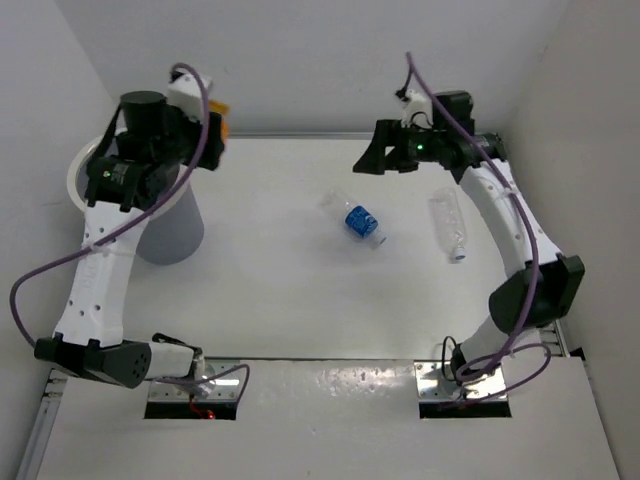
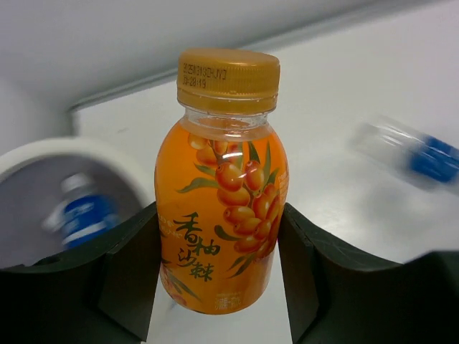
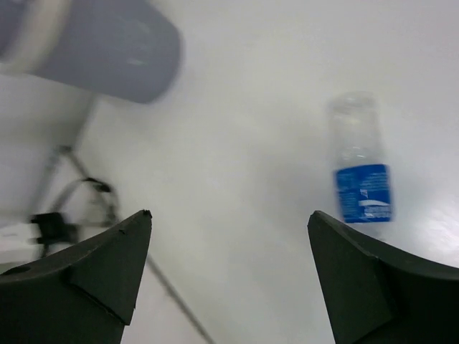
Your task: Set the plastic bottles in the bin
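White table, grey bin at its left side. Left gripper clamps upright orange bottle just right of bin rim. Right gripper spread wide, holding nothing, well right of bin. Blue-label bottle and clear bottle lie right of bin. Another bottle sits inside bin.

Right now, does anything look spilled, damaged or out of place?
Nothing stands out. The blue-labelled bottle and the clear bottle lie on their sides on the table, no spill; the left pincer holds the orange bottle by the bin.
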Tool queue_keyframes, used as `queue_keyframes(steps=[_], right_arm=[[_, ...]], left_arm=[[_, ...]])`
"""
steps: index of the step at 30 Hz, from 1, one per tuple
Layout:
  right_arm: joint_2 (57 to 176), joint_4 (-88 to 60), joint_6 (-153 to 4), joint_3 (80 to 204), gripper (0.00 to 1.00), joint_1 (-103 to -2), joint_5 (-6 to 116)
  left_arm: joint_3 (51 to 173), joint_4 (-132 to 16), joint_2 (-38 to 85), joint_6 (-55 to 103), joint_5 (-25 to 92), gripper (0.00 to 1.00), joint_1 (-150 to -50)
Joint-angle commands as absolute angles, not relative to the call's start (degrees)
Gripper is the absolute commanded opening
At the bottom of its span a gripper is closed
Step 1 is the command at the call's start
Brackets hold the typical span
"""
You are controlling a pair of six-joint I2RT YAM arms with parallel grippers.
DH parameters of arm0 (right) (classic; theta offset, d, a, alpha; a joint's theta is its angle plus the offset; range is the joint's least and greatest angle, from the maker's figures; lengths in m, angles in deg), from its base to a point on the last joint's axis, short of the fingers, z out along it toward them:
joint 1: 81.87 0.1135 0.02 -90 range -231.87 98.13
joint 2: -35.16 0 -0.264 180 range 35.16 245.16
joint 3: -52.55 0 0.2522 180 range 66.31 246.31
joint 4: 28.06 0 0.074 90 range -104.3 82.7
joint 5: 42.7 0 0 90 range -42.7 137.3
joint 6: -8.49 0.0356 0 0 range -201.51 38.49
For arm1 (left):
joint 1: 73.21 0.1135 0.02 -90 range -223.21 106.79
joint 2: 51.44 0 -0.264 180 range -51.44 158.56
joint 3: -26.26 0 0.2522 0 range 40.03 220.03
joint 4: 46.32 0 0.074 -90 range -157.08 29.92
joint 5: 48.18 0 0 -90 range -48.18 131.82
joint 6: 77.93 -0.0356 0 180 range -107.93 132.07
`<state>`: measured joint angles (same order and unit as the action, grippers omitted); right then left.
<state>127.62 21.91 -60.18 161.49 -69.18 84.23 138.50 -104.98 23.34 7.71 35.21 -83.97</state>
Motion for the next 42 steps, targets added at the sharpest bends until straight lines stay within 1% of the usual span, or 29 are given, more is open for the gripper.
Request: queue_keyframes(steps=[1,2,3,5,6,13,14,15,16,17,18,19,22,24,27,28,30,32,33,34,37,38,40,41,42], right_arm=[[134.2,25.9,-74.6,161.9,0.88,-63.7,68.5],[135.2,25.6,-75.3,161.2,0.88,-62.6,64.0],[138.0,25.6,-76.5,161.1,0.88,-62.1,63.0],[139.7,24.8,-77.0,161.1,0.88,-61.3,59.7],[142.0,24.5,-77.8,160.9,0.88,-61.0,59.2],[145.9,20.8,-81.1,158.6,0.88,-57.6,54.2],[146.7,20.7,-82.9,158.2,0.88,-57.1,53.8],[147.1,20.5,-83.5,158.2,0.88,-56.7,52.3],[148.4,20.3,-83.9,158.2,0.88,-56.5,52.0],[148.8,20.3,-84.3,158.2,0.88,-56.2,51.3],[149.0,19.9,-84.5,158.0,0.88,-56.1,50.4],[150.0,19.0,-85.2,157.8,0.88,-56.0,49.9],[152.7,18.1,-86.8,158.1,0.89,-55.4,47.7],[154.3,18.3,-87.7,158.9,0.89,-55.3,47.5],[156.3,17.9,-89.5,158.4,0.89,-54.5,45.9],[156.8,17.7,-90.4,158.2,0.89,-54.8,45.0],[158.3,17.6,-91.2,157.5,0.88,-54.8,44.8],[158.9,18.0,-92.4,157.1,0.8,-55.2,44.4],[159.1,18.0,-92.6,156.6,0.73,-55.1,44.4],[158.9,18.0,-92.8,156.2,0.62,-55.7,44.8],[156.3,18.1,-92.5,154.9,0.47,-56.3,46.2],[155.7,18.5,-92.4,154.6,0.35,-56.6,47.1],[152.5,19.7,-91.8,154.5,0.2,-57.0,49.0],[151.4,20.3,-91.4,155.0,0.1,-57.4,51.6],[150.7,22.7,-90.0,155.3,0.07,-57.7,53.1]], left_arm=[[144.5,-108.6,23.6,11.4,52.1,0.0,-76.5],[144.5,-109.3,24.4,11.4,53.1,0.0,-74.5],[144.5,-109.3,24.9,11.4,53.1,0.0,-72.4],[145.1,-109.8,25.5,10.7,51.5,0.0,-67.6],[145.1,-109.8,25.5,10.7,51.5,0.0,-66.3],[146.3,-111.2,30.3,8.2,47.6,0.0,-55.2],[146.3,-112.0,31.0,8.2,46.7,0.05,-54.1],[146.9,-113.5,31.8,7.6,45.1,0.13,-52.5],[146.9,-114.3,33.0,7.6,44.2,0.36,-51.8],[146.9,-114.9,33.0,6.9,43.3,0.54,-51.2],[146.9,-116.0,33.7,6.9,42.0,0.69,-50.6],[146.9,-116.6,33.7,6.9,41.0,0.91,-49.8],[146.9,-117.2,33.7,6.1,36.6,0.97,-48.5],[146.9,-117.2,33.0,5.5,34.6,0.97,-47.9],[147.6,-117.2,31.9,4.9,28.4,0.98,-46.6],[147.6,-117.2,31.9,4.1,24.2,0.99,-45.9],[148.9,-117.2,31.4,4.1,21.2,0.99,-45.9],[148.9,-117.2,30.8,4.1,16.3,0.99,-45.3],[149.4,-117.2,30.8,4.1,14.6,0.99,-45.3],[149.4,-117.2,30.8,4.1,10.2,0.99,-44.7],[149.4,-116.4,29.5,4.6,4.8,0.99,-44.7],[149.4,-115.8,29.5,4.6,1.3,0.99,-44.7],[148.9,-115.3,28.9,4.6,-2.2,0.99,-44.7],[148.9,-114.7,28.9,4.6,-6.8,0.99,-44.7],[148.2,-114.7,28.2,4.6,-9.5,0.99,-44.7]])
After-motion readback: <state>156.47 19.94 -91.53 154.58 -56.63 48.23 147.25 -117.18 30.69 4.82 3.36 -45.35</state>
